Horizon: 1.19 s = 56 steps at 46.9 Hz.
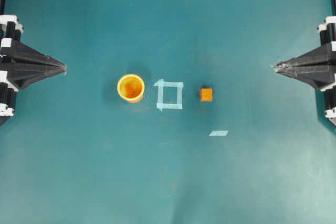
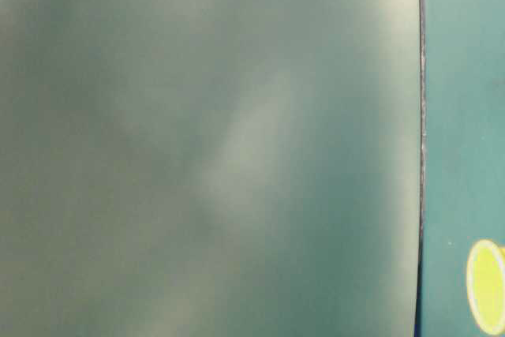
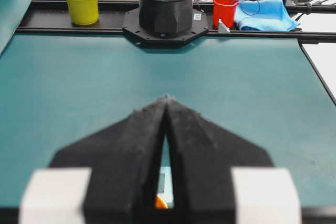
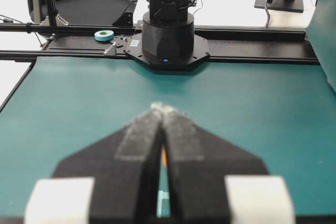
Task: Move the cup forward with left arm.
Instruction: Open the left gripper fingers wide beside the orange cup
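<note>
Basically nothing done yet. Left gripper parked at the left edge, long black pointed fingers pressed together, pinching nothing, well apart from the cup. Right gripper same deal on the opposite edge, tips pressed together and empty. Cup sitting upright on the teal mat, just left of a pale tape square, with a small orange cube on the square's far side. Whole job left: reach, grab or nudge, move forward. Cup looks like smooth plastic, round, yellow rim, darker orange inside. Table-level view mostly blurred, probably just the cup's rim at the corner.
</note>
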Tool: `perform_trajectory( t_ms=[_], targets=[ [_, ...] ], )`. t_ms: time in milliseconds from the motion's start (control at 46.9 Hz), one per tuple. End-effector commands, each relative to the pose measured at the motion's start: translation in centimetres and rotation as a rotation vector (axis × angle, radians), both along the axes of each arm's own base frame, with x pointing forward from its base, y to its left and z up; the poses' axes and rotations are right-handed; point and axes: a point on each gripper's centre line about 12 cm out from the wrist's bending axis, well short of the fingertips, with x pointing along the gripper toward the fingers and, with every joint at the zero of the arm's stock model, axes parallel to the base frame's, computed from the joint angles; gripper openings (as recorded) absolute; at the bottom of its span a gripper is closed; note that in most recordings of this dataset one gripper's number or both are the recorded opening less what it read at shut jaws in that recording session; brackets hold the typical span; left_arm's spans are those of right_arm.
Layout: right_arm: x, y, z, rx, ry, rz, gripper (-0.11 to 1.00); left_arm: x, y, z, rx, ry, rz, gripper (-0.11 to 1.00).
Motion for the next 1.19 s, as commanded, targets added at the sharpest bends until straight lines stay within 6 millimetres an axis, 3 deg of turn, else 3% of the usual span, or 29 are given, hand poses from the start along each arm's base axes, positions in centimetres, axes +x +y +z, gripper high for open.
perform_trajectory(
  t_ms=[0,448,874,938,1172],
  targets=[
    [0.2,0.0,1.0,0.008,-0.026,-0.001,-0.01,-0.1,-0.1,0.9,0.02,-0.029,-0.002,0.0],
    [0.4,0.0,1.7,0.008,-0.037,-0.001,-0.01,-0.5,-0.1,1.3,0.024,-0.026,-0.001,0.0],
    [0.3,-0.1,1.9,0.009,-0.045,-0.004,-0.01,-0.1,-0.1,0.2,0.096,0.029,0.003,0.01],
    [0.3,-0.1,2.0,0.007,-0.046,-0.004,-0.01,0.0,-0.1,0.0,0.092,0.041,0.002,0.07],
    [0.3,-0.1,2.3,0.007,-0.054,-0.004,-0.01,0.3,0.0,-0.4,0.084,0.063,0.002,0.69]
  ],
)
